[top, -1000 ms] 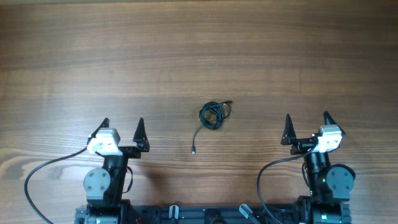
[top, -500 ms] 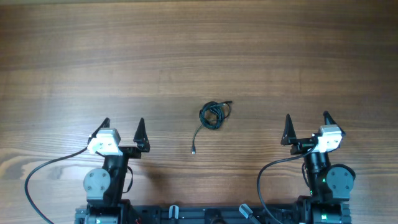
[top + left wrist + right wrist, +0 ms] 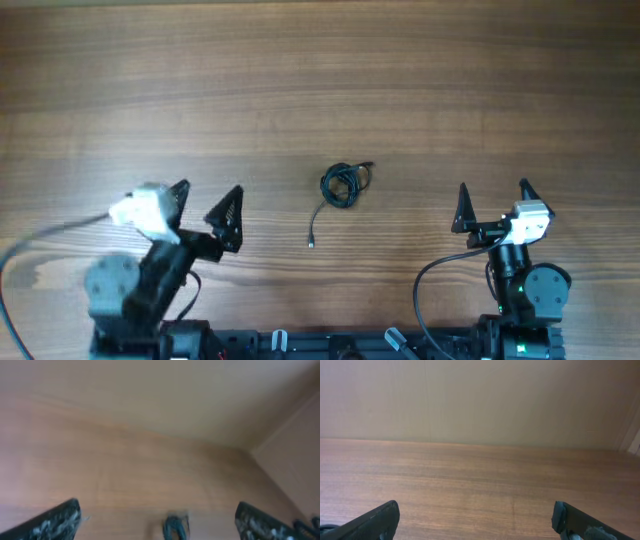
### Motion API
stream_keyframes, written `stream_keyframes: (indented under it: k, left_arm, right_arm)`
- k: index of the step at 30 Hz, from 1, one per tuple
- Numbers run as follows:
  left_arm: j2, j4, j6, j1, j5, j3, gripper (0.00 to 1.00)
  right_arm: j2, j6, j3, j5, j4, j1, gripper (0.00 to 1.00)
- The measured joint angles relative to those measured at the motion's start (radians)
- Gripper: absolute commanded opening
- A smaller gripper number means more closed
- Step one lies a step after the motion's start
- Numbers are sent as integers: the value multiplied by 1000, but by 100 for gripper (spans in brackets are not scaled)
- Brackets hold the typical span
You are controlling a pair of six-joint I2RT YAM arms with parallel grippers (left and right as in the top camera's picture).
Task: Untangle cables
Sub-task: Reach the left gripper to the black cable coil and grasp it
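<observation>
Barely started, by the look of it, with nothing pulled apart yet. Finds the cables (image 3: 345, 186) bunched in a small knot near the middle of the table (image 3: 320, 70), with one loose strand trailing toward 7 o'clock and ending in a tiny plug (image 3: 311, 243). Touched by neither arm.

Shows the left gripper (image 3: 210, 188) spread wide and holding nothing, at about 9 o'clock from the knot, well apart from it and smeared with blur in the overhead view. Shows the right gripper (image 3: 493, 186) likewise spread and empty, at about 3 o'clock, also well apart. Catches the knot only as a dark smudge low between the fingers (image 3: 55, 522) in the left wrist view; misses it altogether in the right wrist view.

Leaves everything to do, judging from this: reach the knot, pinch a strand on each side, draw the loops out until separate.

Plenty of bare wood all around the knot, most of it toward 12 o'clock, with no table edge in the overhead view. Tighter toward 6 o'clock, close to the arm bases (image 3: 525, 295) and their thicker black leads (image 3: 425, 285) — best to keep the thin strands out of those.
</observation>
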Motion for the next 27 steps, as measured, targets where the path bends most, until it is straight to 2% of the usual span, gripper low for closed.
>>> stream_keyframes:
  k: [4,9,10,11,12,14,18,21,23,26,27]
  left_arm:
    - [309,-187,-11,0,45,243,100]
    - [492,-253,-45,0,98,280,100]
    - [519,-256,-53,0,117,280,86]
    - [549,-253,-61,0,139,280,79]
    - [581,-240,-74,-4,152,280,74]
    - [649,-215,-107,-33,164,280,72]
    - [795,-143,-211,-238,17,281,73]
    - [963,-23,-315,-459,-189,285,72]
    - [1099,67,-410,-546,-302,286,66]
    - [1256,206,-478,-604,-367,287,55]
    - [1296,233,-497,-616,-376,288,46]
  right_arm:
    - [1,0,0,0,0,0,100]
    - [1,0,0,0,1,0,100]
    - [1,0,0,0,0,0,100]
    - [1,0,0,0,0,0,100]
    - [1,0,0,0,1,0,100]
    - [1,0,0,0,0,0,100]
    - [1,0,0,0,1,0,100]
    - [1,0,0,0,0,0,100]
    - [1,0,0,0,0,0,100]
    - [2,0,0,0,0,0,100]
    - [1,0,0,0,0,0,100]
